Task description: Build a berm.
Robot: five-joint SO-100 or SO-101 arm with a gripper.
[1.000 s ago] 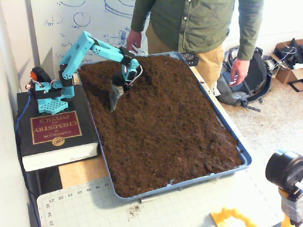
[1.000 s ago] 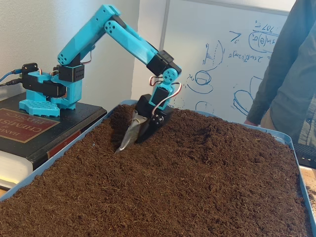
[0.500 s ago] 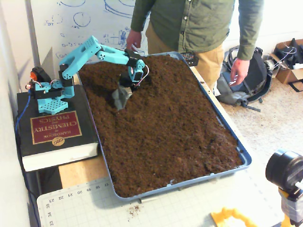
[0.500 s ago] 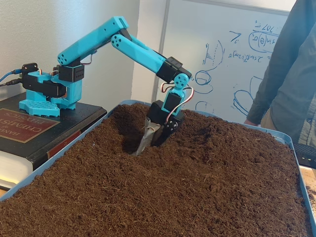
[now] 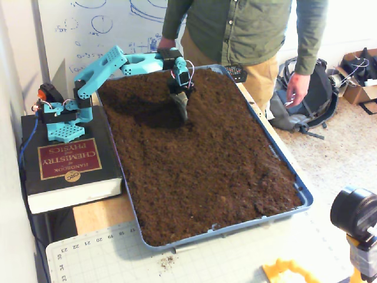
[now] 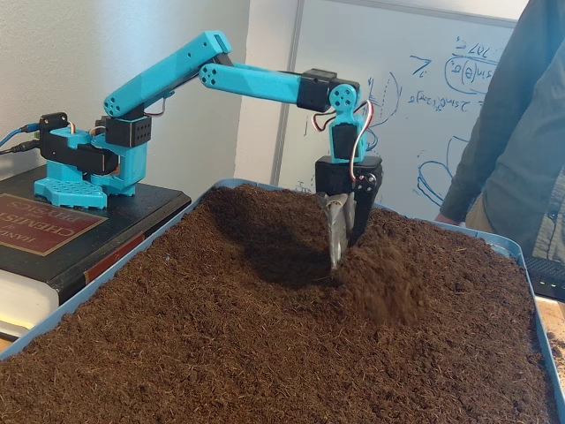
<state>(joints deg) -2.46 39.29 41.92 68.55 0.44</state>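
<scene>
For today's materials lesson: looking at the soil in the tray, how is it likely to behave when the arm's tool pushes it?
The soil looks loose and crumbly, so it probably spills rather than moving as a block. Beside the end effector a small mound has heaped up, suggesting it piles but likely slumps at the edges. It seems fibrous and dry, so probably light.

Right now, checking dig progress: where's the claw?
In both fixed views the claw points down into the soil at the tray's far end, near the whiteboard.
</scene>
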